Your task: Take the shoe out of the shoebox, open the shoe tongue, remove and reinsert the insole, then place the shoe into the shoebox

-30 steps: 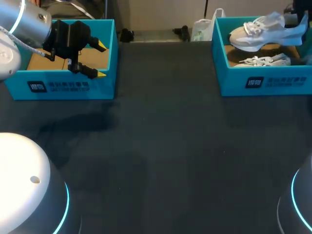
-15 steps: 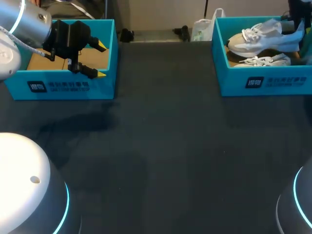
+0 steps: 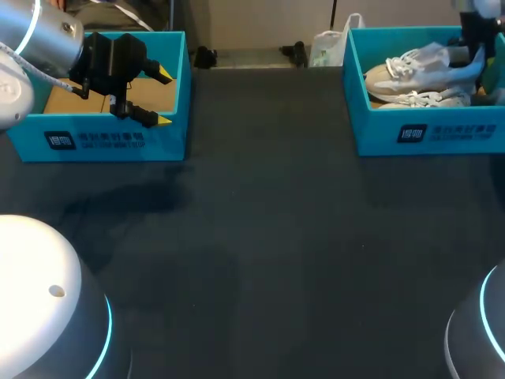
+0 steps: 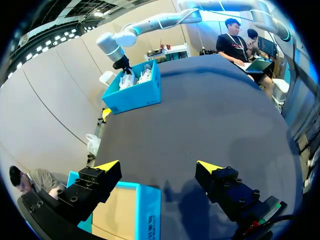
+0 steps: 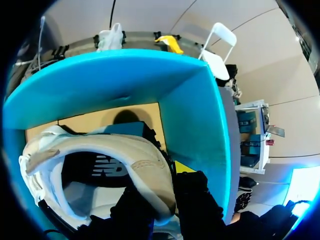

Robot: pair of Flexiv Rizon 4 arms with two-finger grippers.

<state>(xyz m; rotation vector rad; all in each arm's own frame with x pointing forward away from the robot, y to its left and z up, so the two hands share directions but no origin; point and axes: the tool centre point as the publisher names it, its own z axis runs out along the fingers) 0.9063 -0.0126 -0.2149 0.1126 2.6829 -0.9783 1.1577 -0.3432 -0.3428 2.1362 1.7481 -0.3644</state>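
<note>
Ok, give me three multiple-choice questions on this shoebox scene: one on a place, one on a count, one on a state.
1. The left pincer hangs over:
A) the left shoebox
B) a loose insole
C) a folded cloth

2. Shoes in the right shoebox:
A) none
B) two
C) four

3. The right pincer is:
A) open and empty
B) shut on the white shoe
C) shut on a lid

Answers:
1 A, the head view shows it above that box's brown floor.
2 B, the gripped white shoe and a second shoe are both inside.
3 B, the right wrist view shows both fingers clamping the shoe's heel rim.
</note>
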